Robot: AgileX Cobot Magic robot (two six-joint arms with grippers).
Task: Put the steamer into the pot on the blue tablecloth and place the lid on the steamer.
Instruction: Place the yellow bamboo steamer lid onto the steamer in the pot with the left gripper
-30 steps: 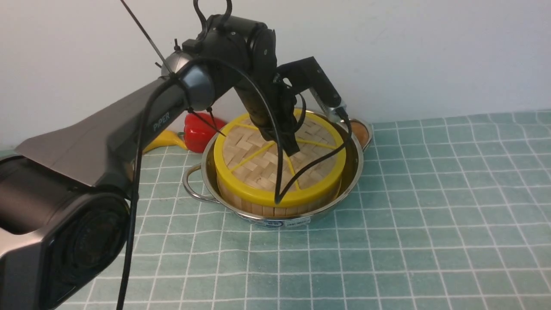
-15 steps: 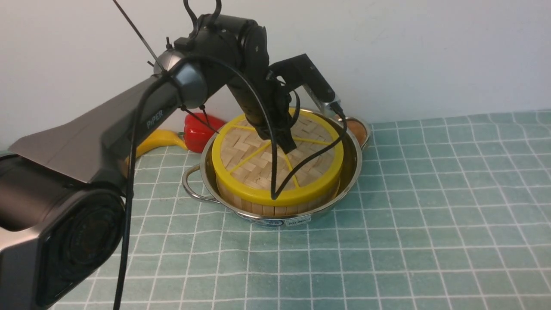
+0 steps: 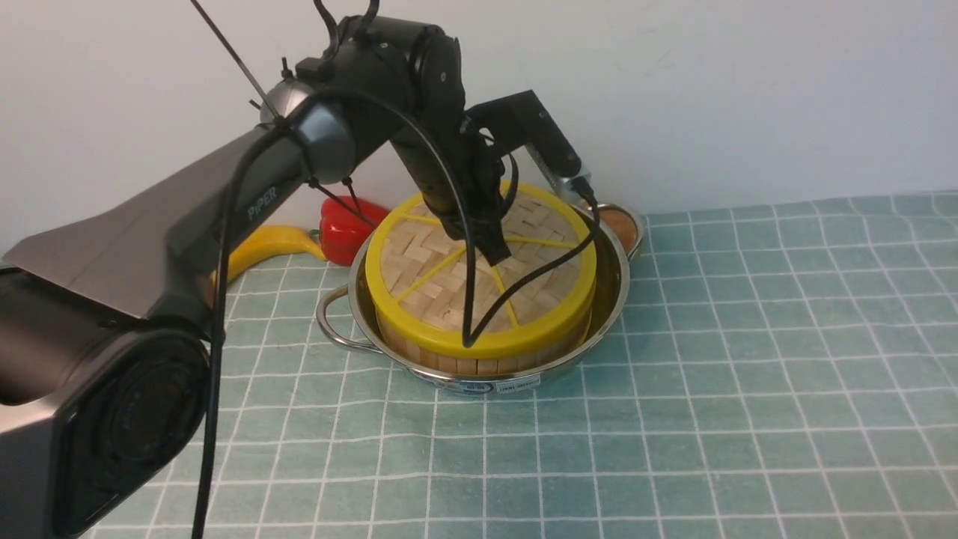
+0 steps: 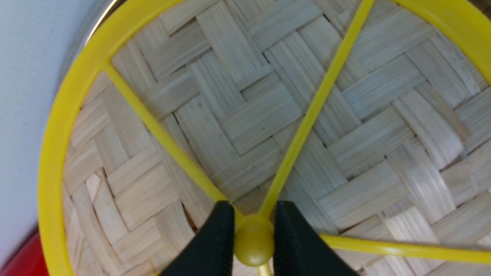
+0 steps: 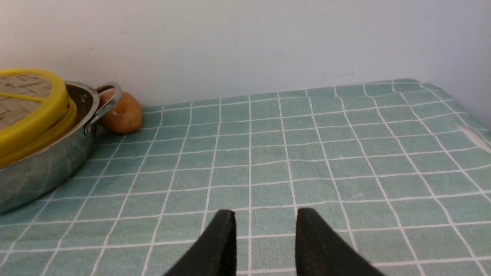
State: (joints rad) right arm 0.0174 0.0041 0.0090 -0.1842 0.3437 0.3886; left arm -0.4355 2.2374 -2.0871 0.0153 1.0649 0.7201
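Note:
The steel pot (image 3: 612, 293) stands on the blue tablecloth (image 3: 711, 374) at the back. The steamer sits inside it; only its upright slat wall (image 3: 449, 365) shows. The woven lid (image 3: 426, 281) with yellow rim and spokes covers the steamer, and hides its contents. My left gripper (image 3: 498, 251) reaches down onto the lid's centre. In the left wrist view its black fingers (image 4: 220, 237) are shut on the lid's yellow centre knob (image 4: 254, 245). My right gripper (image 5: 266, 222) is open and empty above bare cloth, right of the pot (image 5: 46, 165).
A brown potato (image 5: 121, 113) lies behind the pot's right handle, against the wall. A red pepper (image 3: 340, 228) and a yellow banana (image 3: 273, 247) lie behind the pot on the left. The wall runs close behind the pot.
My left arm has risen a little and shifted left, and the lid in its grip has moved slightly up and left with it. The pot has stayed put.

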